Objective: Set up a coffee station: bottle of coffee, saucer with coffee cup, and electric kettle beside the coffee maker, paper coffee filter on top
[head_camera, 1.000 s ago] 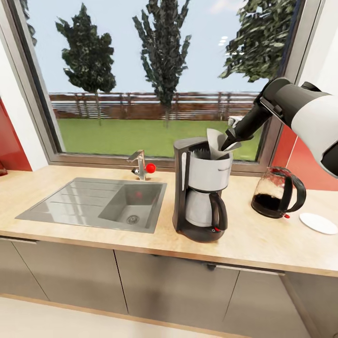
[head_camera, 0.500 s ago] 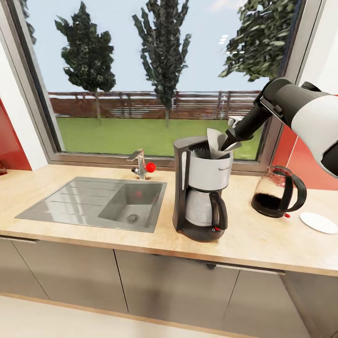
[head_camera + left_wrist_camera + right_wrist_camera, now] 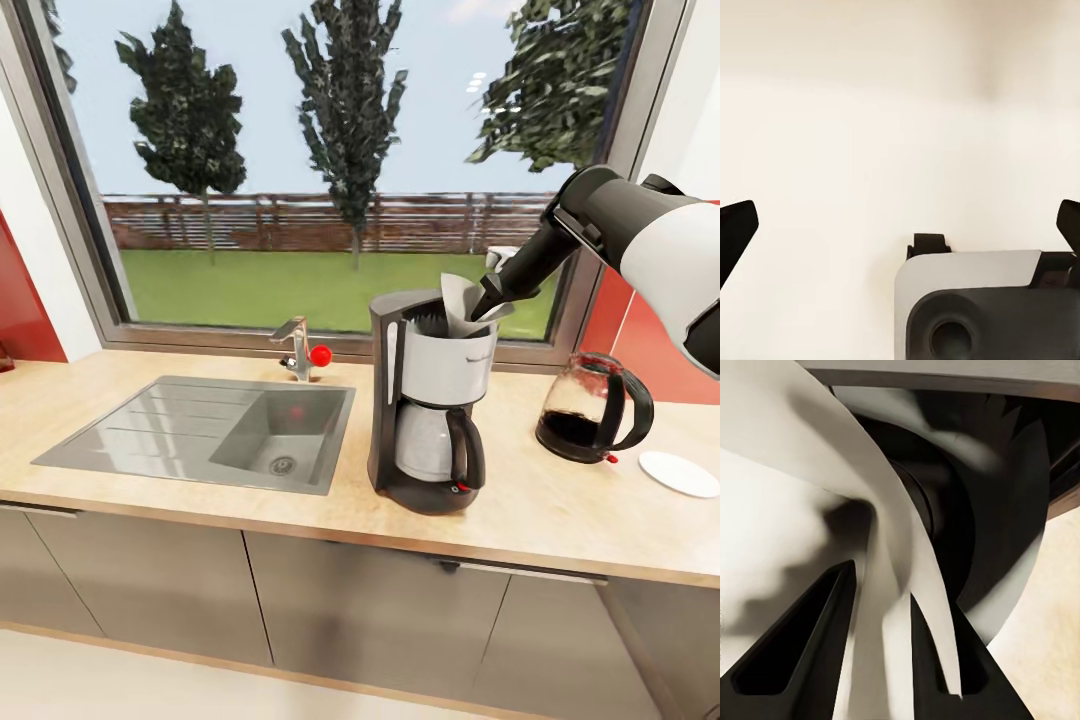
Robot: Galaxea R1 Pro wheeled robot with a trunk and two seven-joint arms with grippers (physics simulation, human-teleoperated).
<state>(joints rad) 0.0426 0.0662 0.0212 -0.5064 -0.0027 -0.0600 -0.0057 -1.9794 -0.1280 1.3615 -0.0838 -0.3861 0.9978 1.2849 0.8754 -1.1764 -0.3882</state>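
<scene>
The coffee maker stands on the kitchen countertop, right of the sink. My right gripper hangs over its open top, shut on a white paper coffee filter that dips into the filter housing. In the right wrist view the filter is pinched between the two dark fingers, above the dark basket. The electric kettle stands right of the coffee maker, and the saucer lies bare beyond it. My left gripper is open over a pale surface. The bottle of coffee, coffee cup and kitchen shelf are out of view.
A steel sink with a faucet is set into the counter on the left. A large window runs behind the counter. Grey cabinet fronts sit below. Bare worktop lies between coffee maker and kettle.
</scene>
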